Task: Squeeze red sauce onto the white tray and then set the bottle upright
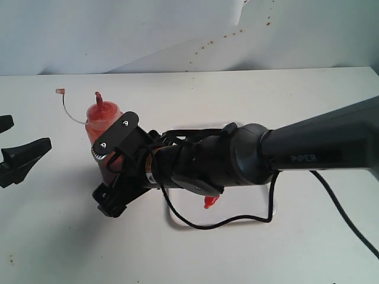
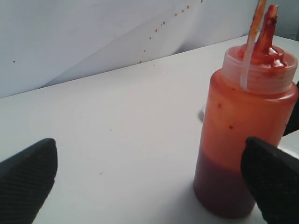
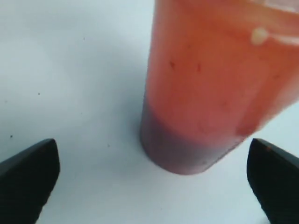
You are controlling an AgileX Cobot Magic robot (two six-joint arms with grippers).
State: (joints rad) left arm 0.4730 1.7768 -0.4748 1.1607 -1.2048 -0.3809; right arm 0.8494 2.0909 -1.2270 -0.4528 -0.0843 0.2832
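Observation:
The bottle (image 1: 102, 121) stands upright on the table, red nozzle up, its small cap (image 1: 60, 92) hanging out on a thin tether. Darker sauce fills its lower part (image 2: 222, 186). My right gripper (image 1: 103, 174) reaches across from the right and is open. One of its fingers (image 3: 28, 179) lies on each side of the bottle's base (image 3: 187, 154), and neither touches it. My left gripper (image 1: 29, 135) is open at the far left, apart from the bottle. The white tray (image 1: 225, 223) lies mostly hidden under the right arm. A small blob of red sauce (image 1: 209, 203) sits on it.
The right arm (image 1: 296, 151) and its cable (image 1: 349, 228) cross the tray and the right half of the table. A pale wall (image 1: 177, 29) with small red specks stands behind the table's far edge.

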